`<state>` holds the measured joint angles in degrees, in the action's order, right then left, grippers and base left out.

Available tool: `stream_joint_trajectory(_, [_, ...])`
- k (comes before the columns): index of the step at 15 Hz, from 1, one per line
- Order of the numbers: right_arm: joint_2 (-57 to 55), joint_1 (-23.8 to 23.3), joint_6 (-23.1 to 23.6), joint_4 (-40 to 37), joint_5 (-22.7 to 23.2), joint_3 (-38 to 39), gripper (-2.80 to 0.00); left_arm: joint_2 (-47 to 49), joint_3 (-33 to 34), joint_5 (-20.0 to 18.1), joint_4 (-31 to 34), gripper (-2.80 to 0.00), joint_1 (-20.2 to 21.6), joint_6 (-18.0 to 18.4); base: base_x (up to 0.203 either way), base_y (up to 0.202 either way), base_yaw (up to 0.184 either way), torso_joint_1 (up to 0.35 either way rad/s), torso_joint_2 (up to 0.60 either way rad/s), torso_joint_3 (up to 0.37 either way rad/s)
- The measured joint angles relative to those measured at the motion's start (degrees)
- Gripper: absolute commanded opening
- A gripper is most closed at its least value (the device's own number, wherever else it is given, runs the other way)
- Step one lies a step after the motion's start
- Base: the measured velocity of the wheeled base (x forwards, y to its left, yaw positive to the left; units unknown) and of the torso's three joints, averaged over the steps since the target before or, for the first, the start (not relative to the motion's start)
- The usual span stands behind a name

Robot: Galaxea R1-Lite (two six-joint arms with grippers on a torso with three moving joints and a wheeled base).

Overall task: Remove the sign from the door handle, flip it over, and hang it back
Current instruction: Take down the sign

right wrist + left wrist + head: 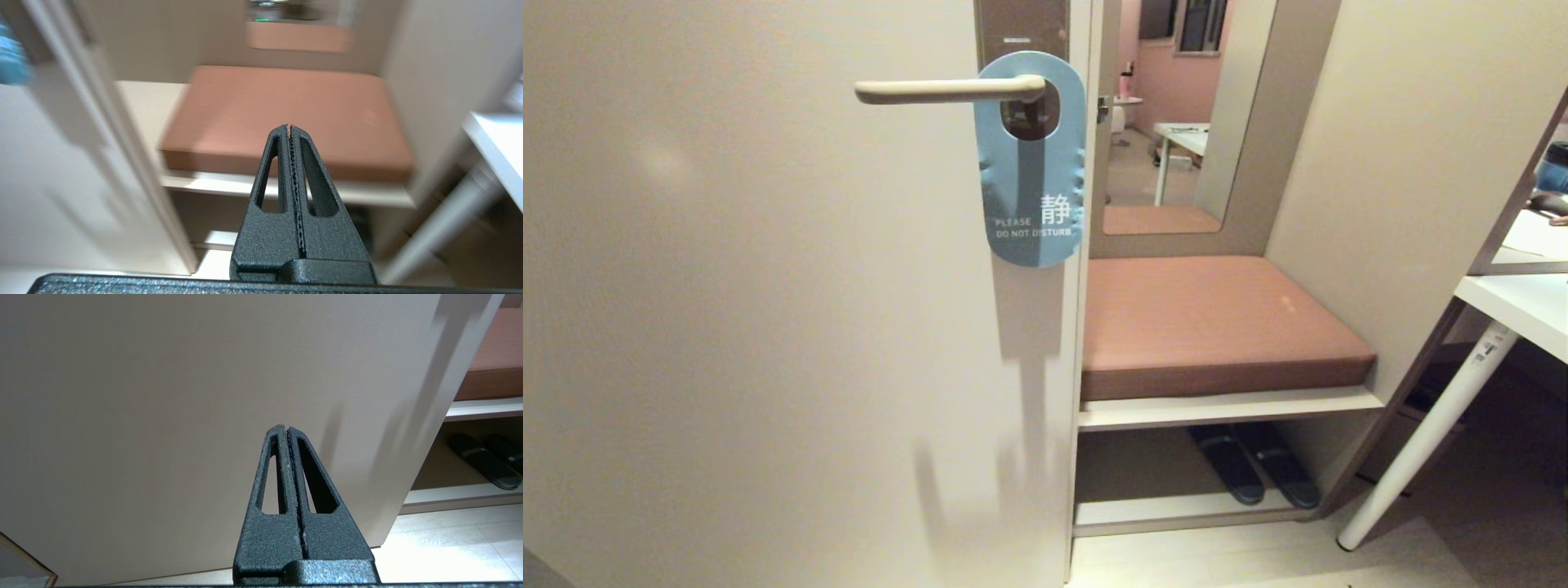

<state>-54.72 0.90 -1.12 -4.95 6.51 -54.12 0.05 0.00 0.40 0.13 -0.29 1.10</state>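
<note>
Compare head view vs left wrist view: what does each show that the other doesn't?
Head only: the sign, blue "DO NOT DISTURB" face out, hanging on the door handle; the mirror; the white table. Left wrist only: the left end effector, shut, pointing at the door's lower part. Both: the door, the bench cushion, the slippers beneath.

The head camera looks forward and down at the door [768, 327] from close by. The left wrist camera faces the low part of the door. The right wrist camera faces the bench cushion [286, 118], which the head camera also shows.
</note>
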Motion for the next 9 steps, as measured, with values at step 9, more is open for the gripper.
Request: stream_joint_trajectory(9, [-26.28, 6.82, 1.03, 16.94, 38.43, -15.44, -2.80, 0.00, 0.00, 0.01, 0.00, -2.80, -0.01, 0.01, 0.000, 0.000, 0.000, 0.000, 0.00, 0.000])
